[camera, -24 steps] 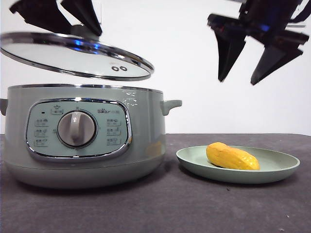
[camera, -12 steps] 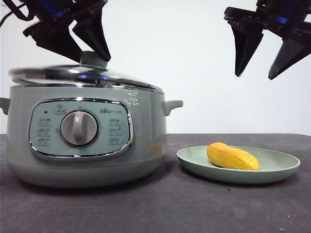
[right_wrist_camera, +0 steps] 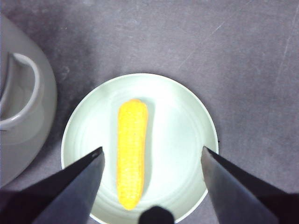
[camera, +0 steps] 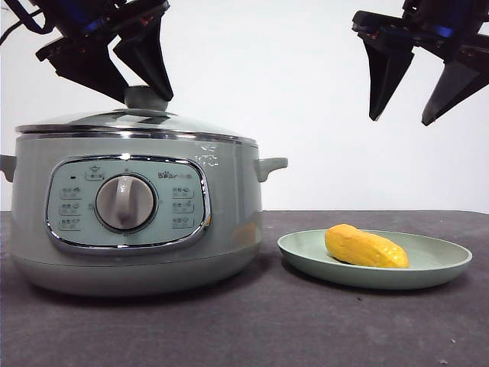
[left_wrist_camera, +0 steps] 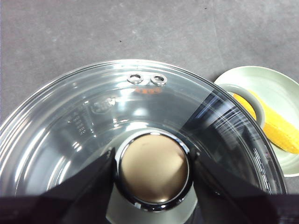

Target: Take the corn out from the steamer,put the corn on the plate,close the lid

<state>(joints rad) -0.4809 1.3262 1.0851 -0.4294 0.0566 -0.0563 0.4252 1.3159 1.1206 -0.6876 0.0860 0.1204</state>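
Note:
The glass lid (camera: pixel 114 122) sits flat on the sage-green steamer (camera: pixel 229 206). My left gripper (camera: pixel 147 98) stands over it with its jaws on either side of the lid's green knob (camera: pixel 145 90). In the left wrist view the knob (left_wrist_camera: pixel 153 179) lies between the jaws with both jaws touching it. The corn (camera: pixel 365 247) lies on the pale green plate (camera: pixel 443 264) to the right of the steamer. My right gripper (camera: pixel 400 121) hangs open and empty high above the plate. The right wrist view shows the corn (right_wrist_camera: pixel 131 149) on the plate (right_wrist_camera: pixel 187 130).
The steamer's side handle (camera: pixel 269 164) sticks out toward the plate, with a small gap between steamer and plate. The dark grey tabletop (camera: pixel 267 329) runs in front of both.
The lid came down from a tilted, raised position and now rests level on the steamer's rim. The left gripper came down with it. The right gripper moved up and to the right.

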